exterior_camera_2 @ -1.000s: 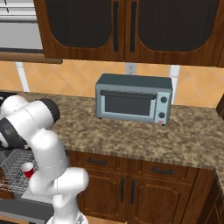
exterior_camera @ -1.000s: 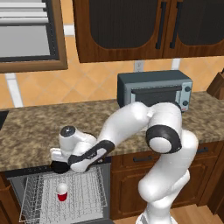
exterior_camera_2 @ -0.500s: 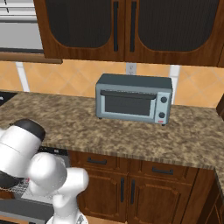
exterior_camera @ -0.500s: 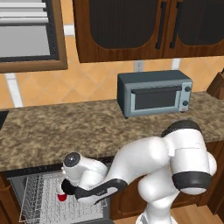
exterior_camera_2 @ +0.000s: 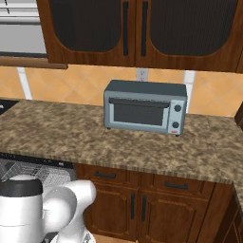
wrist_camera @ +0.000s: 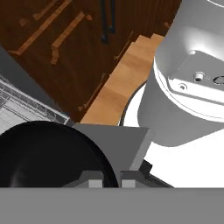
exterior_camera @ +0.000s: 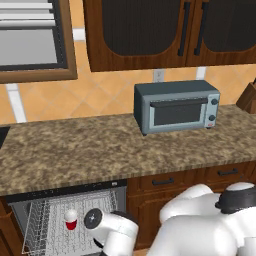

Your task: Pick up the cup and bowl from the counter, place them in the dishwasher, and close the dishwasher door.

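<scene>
Red cup (exterior_camera: 71, 220) upright — in dishwasher rack (exterior_camera: 45, 227)

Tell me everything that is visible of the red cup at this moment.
The cup is small, red and tapered, with a white rim at its top, and looks like plastic. It stands upright on the white wire rack inside the open dishwasher, below the edge of the granite counter. Nothing grips it. The robot's white arm is close on its right side, and the pictures do not settle whether they touch.
</scene>
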Robot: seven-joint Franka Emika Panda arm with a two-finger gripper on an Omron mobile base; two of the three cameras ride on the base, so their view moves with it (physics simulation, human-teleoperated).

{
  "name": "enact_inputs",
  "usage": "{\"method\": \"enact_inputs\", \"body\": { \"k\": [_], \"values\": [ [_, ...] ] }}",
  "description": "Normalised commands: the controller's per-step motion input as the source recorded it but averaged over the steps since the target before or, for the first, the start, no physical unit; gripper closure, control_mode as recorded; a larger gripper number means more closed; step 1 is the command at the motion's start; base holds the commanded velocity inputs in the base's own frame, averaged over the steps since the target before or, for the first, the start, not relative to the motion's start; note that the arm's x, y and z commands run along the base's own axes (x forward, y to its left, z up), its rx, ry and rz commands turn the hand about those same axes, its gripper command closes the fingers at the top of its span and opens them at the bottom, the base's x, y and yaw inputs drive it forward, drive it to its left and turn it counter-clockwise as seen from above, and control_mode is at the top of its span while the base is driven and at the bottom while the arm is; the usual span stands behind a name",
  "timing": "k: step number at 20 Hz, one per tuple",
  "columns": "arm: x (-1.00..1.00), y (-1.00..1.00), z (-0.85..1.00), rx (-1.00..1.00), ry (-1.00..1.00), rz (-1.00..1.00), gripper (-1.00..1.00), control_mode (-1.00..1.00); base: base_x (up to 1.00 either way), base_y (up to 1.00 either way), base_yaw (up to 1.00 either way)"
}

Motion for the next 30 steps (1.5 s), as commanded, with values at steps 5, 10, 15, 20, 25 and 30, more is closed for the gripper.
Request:
{"method": "enact_inputs", "body": {
  "k": [5,10,15,20,25,30],
  "values": [
    [-0.01,-0.67,-0.13,0.0,0.0,-0.13,1.0,-1.0,0.0,0.0,0.0],
    [0.25,0.06,-0.4,-0.05,0.03,-0.01,1.0,-1.0,0.0,0.0,0.0],
    [0.53,0.55,-0.45,-0.01,-0.06,0.0,1.0,-1.0,0.0,0.0,0.0],
    [0.54,0.41,-0.42,0.0,-0.05,0.0,1.0,-1.0,0.0,0.0,0.0],
    [0.42,0.36,-0.07,0.0,0.0,0.0,1.0,-1.0,0.0,0.0,0.0],
    [0.3,0.4,0.0,0.0,0.0,0.0,1.0,-1.0,0.0,0.0,0.0]
  ]
}}
